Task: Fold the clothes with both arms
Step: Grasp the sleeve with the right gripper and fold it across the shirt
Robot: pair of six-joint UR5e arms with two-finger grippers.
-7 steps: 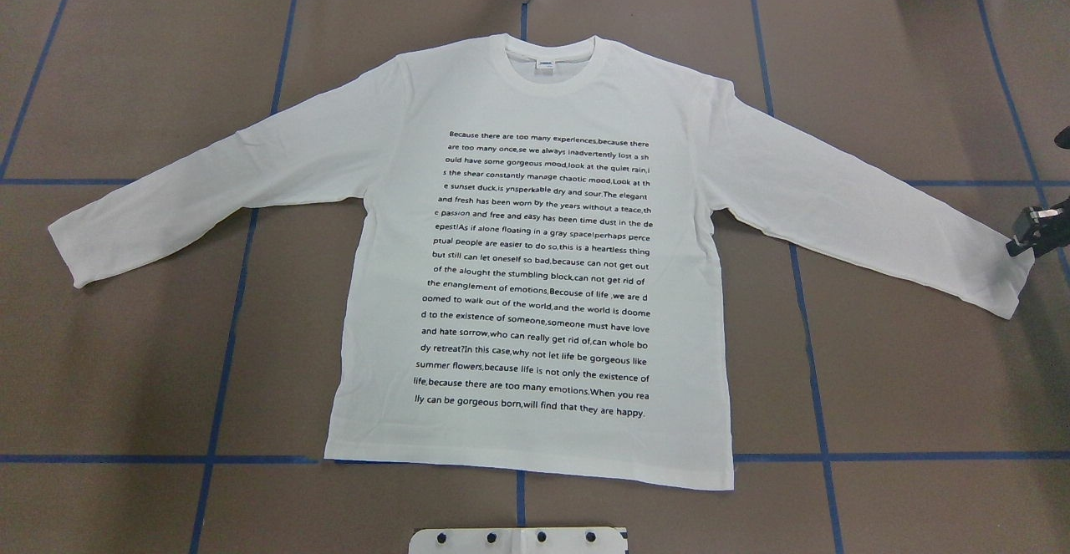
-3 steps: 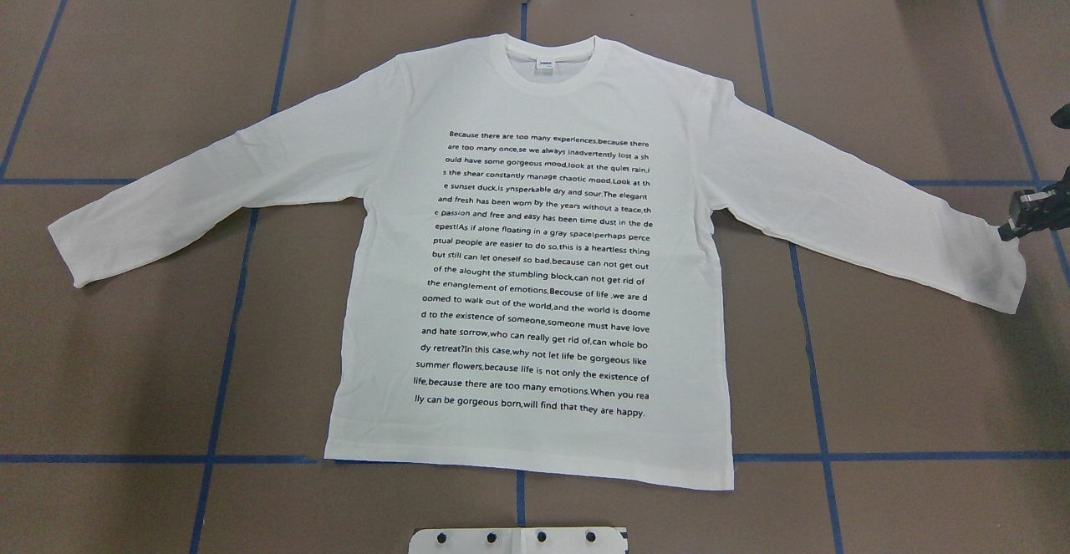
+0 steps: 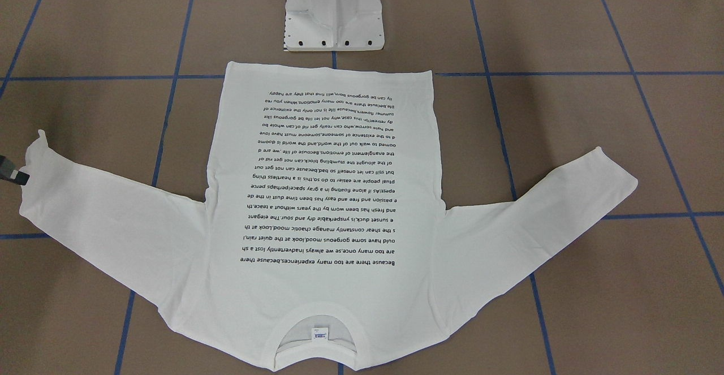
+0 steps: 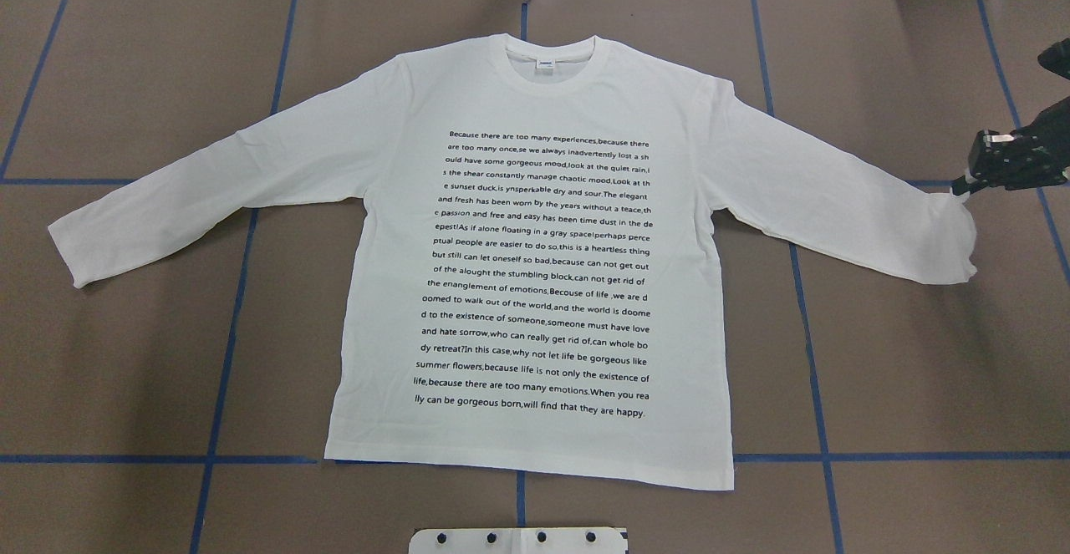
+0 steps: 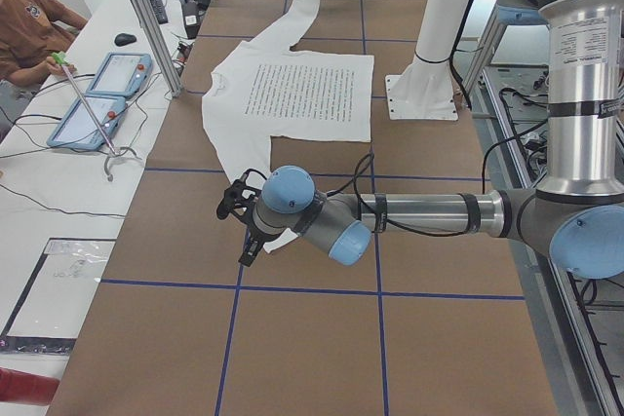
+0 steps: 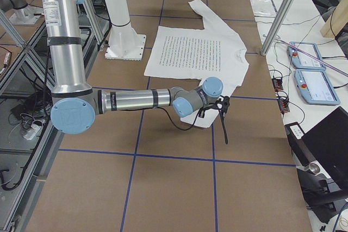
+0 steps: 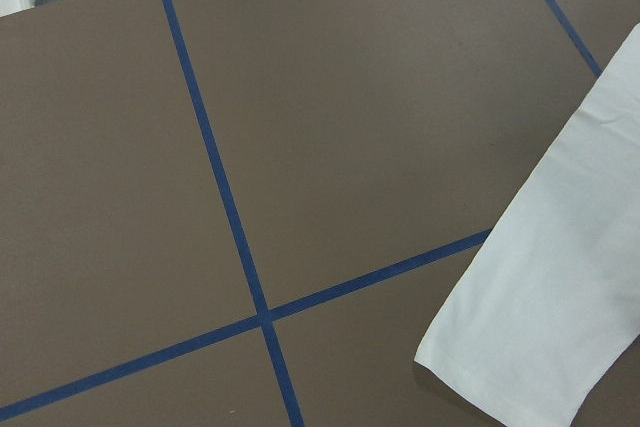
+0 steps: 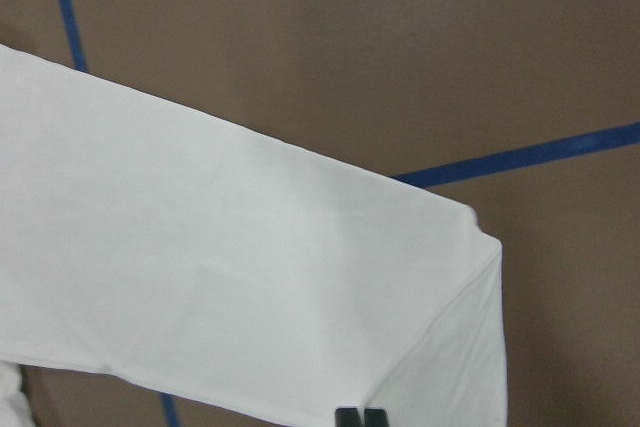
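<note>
The white long-sleeved T-shirt [image 4: 535,261] lies flat, print side up, with its collar at the far side and both sleeves spread. My right gripper [image 4: 961,189] is shut on the cuff of the sleeve at the right, which is raised and curled over. The right wrist view shows its fingertips [image 8: 360,415] pressed together on the fabric. It also shows at the left edge of the front view [image 3: 20,178]. My left gripper [image 5: 246,241] hovers beside the other cuff [image 7: 530,347]. It shows only in the exterior left view, and it is open.
The white pedestal base [image 3: 334,18] stands just on the near side of the shirt's hem. Blue tape lines cross the brown table cover [image 4: 903,370]. Beyond the far edge are control tablets [image 5: 107,90], a metal post [image 5: 146,17] and a seated operator [image 5: 29,26].
My right gripper has moved away from the robot and inward with the cuff, lifting it and curling the sleeve end. The rest of the shirt has not moved.
</note>
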